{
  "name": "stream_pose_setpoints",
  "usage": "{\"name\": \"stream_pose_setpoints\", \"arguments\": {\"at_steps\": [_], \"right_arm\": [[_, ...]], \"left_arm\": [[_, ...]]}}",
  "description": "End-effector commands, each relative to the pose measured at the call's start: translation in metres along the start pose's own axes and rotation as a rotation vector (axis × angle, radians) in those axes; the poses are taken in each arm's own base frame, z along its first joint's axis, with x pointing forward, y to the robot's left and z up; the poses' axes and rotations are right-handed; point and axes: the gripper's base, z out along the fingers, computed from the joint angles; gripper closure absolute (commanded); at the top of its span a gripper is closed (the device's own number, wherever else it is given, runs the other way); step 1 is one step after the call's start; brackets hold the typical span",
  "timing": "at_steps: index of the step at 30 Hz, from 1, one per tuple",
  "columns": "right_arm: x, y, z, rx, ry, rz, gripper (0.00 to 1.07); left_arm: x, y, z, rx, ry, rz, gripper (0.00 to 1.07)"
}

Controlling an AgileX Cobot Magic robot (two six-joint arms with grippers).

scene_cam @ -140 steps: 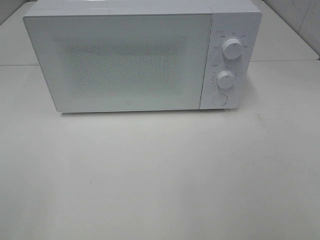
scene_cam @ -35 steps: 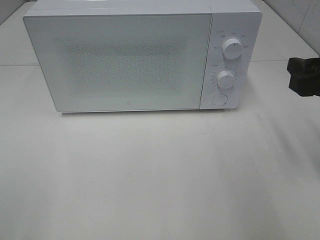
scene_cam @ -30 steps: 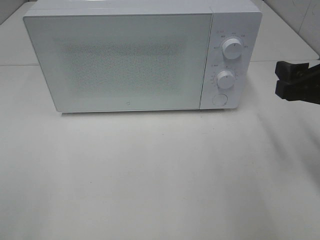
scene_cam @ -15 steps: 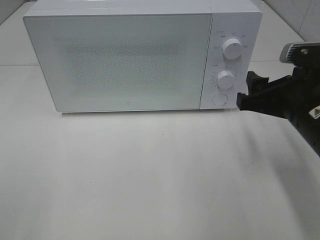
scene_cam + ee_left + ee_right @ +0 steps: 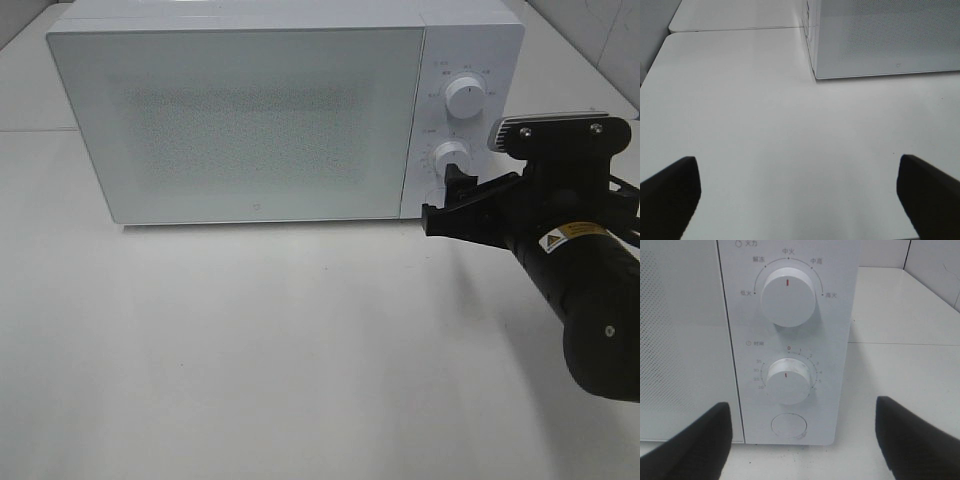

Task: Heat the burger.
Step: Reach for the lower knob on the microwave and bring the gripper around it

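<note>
The left hand [image 5: 800, 197] is held spread wide over the worktop [image 5: 250, 350], nothing between its fingers. The microwave [image 5: 240, 120] is shut, and the burger is not seen in any view; whether it lies behind the frosted door [image 5: 235, 125] cannot be told. The power knob [image 5: 788, 297] and timer knob [image 5: 789, 381] are untouched. The right hand [image 5: 443, 197] is held spread just before the round button [image 5: 788, 425] — so little is judged done, with opening, loading and timing apparently left.
</note>
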Motion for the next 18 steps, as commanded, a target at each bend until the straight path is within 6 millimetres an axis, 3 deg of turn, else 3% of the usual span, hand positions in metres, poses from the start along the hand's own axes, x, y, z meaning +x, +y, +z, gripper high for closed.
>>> {"name": "stream_pose_setpoints", "arguments": {"at_steps": [1, 10, 18], "right_arm": [[-0.004, 0.003, 0.004, 0.007, -0.072, 0.001, 0.31], [0.006, 0.013, 0.018, 0.01, -0.056, -0.004, 0.31], [0.003, 0.004, 0.04, 0.053, -0.071, 0.038, 0.31]], "left_arm": [[0.002, -0.001, -0.002, 0.003, -0.017, -0.012, 0.06], [0.002, -0.001, -0.002, 0.004, -0.011, -0.013, 0.06], [0.002, -0.001, -0.002, 0.004, -0.011, -0.013, 0.06]]}}
